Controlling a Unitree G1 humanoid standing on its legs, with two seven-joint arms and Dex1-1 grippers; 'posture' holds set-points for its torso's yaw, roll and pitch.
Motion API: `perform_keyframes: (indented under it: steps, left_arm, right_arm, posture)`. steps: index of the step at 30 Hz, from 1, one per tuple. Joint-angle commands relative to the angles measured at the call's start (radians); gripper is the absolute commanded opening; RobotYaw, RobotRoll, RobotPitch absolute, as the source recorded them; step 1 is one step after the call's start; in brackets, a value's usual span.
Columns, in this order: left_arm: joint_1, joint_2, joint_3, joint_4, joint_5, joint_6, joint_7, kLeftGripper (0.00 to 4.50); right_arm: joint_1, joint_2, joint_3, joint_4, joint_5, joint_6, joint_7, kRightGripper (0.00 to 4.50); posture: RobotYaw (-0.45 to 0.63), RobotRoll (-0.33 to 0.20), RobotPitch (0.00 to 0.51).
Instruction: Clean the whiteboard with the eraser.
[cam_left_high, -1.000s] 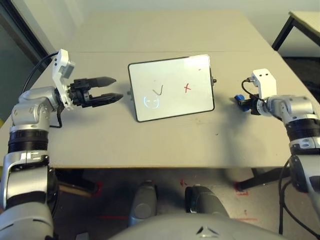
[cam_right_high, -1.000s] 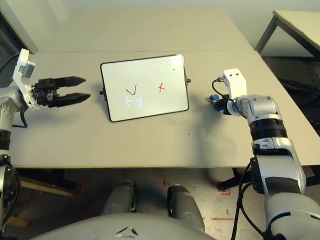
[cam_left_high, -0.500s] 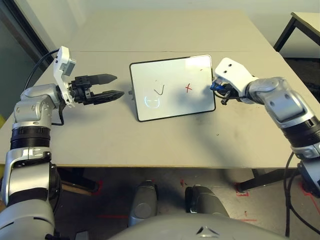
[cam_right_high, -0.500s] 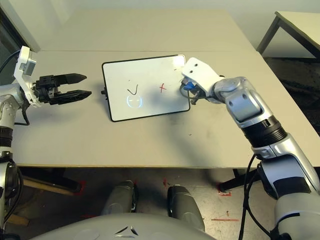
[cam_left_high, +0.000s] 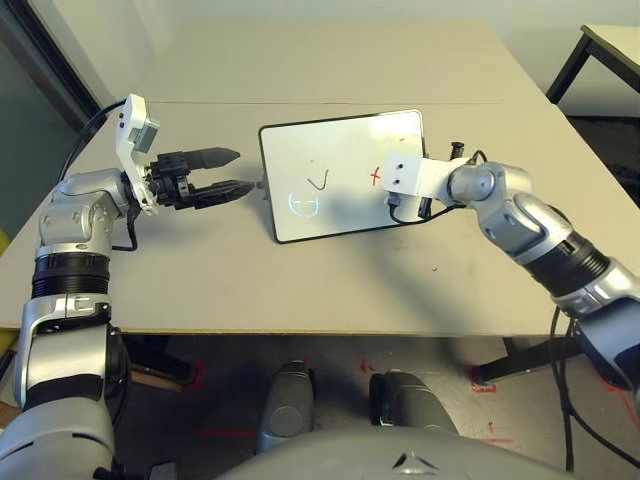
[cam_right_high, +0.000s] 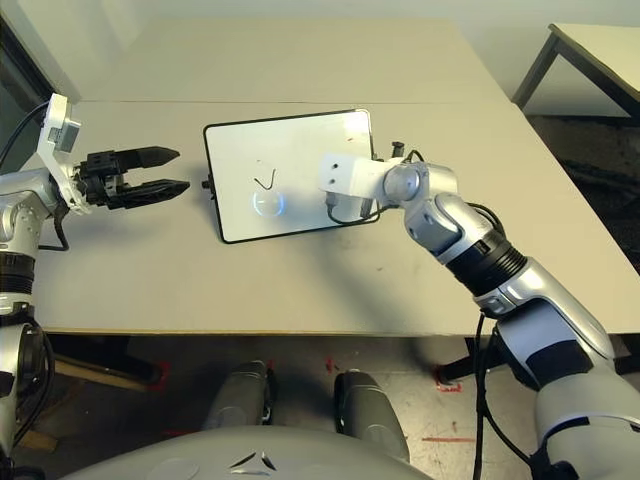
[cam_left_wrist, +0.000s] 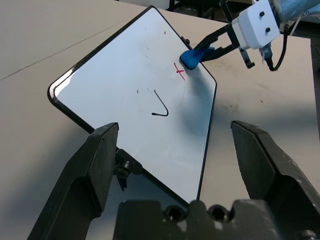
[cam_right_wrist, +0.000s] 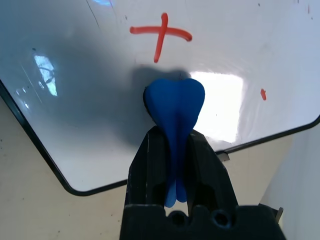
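Right pincer (cam_right_wrist: 172, 145): closing firmly on eraser (cam_right_wrist: 175, 105) | Left pincer (cam_left_high: 222, 175): standing wide open, holding nothing | Eraser: hovering over or touching whiteboard (cam_left_high: 340, 165), near red cross (cam_right_wrist: 161, 35) | Whiteboard: resting on desk (cam_left_high: 300, 290)

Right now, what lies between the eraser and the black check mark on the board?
The red cross lies between the eraser and the black check mark, as the left wrist view shows.
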Motion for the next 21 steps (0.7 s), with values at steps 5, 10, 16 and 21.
perform_keyframes:
  steps: [5, 10, 16, 21]
  left_arm:
    - [-0.012, -0.006, -0.009, -0.006, 0.014, -0.016, 0.005, 4.50]
    - [-0.014, -0.006, -0.009, -0.008, 0.013, -0.016, 0.008, 4.50]
    - [-0.015, -0.005, -0.008, -0.009, 0.012, -0.017, 0.008, 4.50]
    - [-0.016, -0.005, -0.008, -0.009, 0.012, -0.018, 0.008, 4.50]
  right_arm:
    - [-0.017, 0.081, 0.018, 0.014, -0.071, -0.033, 0.018, 0.32]
    - [-0.009, 0.120, 0.024, 0.000, -0.107, -0.045, 0.039, 0.32]
    - [0.003, 0.131, 0.019, -0.002, -0.148, -0.063, 0.060, 0.32]
    - [0.023, 0.094, -0.011, -0.010, -0.164, -0.064, 0.080, 0.32]
  posture:
    - [0.28, 0.000, 0.025]
    - [0.29, 0.000, 0.028]
    - [0.29, 0.000, 0.029]
    - [0.28, 0.000, 0.030]
